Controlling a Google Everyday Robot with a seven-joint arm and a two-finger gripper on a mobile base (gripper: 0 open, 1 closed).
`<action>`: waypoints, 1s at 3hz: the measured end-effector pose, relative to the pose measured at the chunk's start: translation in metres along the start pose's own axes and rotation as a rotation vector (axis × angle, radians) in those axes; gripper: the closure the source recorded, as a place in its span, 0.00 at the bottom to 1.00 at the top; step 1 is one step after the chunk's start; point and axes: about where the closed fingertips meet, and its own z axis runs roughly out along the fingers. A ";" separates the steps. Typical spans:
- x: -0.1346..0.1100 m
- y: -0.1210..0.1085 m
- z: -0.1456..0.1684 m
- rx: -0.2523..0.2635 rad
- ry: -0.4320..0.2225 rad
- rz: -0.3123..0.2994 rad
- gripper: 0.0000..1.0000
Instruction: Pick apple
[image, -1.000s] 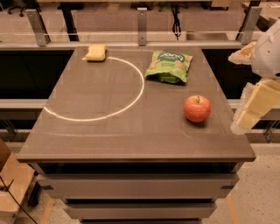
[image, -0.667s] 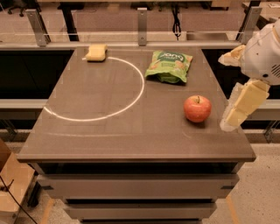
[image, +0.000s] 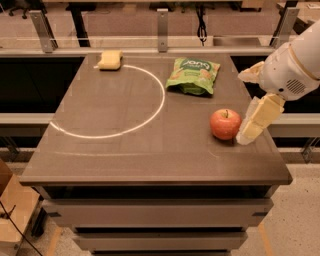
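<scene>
The apple (image: 225, 124) is round and red-orange with a short dark stem. It sits upright on the right side of the dark table (image: 125, 155). My gripper (image: 243, 108) comes in from the right edge on a white arm and is open and empty. Its lower cream finger (image: 257, 119) slants down above the table just right of the apple, very close to it. The upper finger (image: 251, 73) points left, behind and above the apple.
A green snack bag (image: 193, 75) lies behind the apple at the back centre-right. A yellow sponge (image: 110, 59) sits at the back left. A white arc (image: 150, 112) is drawn on the tabletop. Rails and posts run behind the table.
My gripper has moved left and slightly down, from off the table's right edge to right beside the apple. The apple, bag and sponge have not moved.
</scene>
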 end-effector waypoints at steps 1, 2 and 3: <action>0.014 -0.011 0.024 -0.028 -0.018 0.047 0.00; 0.026 -0.012 0.045 -0.064 -0.026 0.086 0.00; 0.034 -0.006 0.066 -0.116 -0.034 0.116 0.00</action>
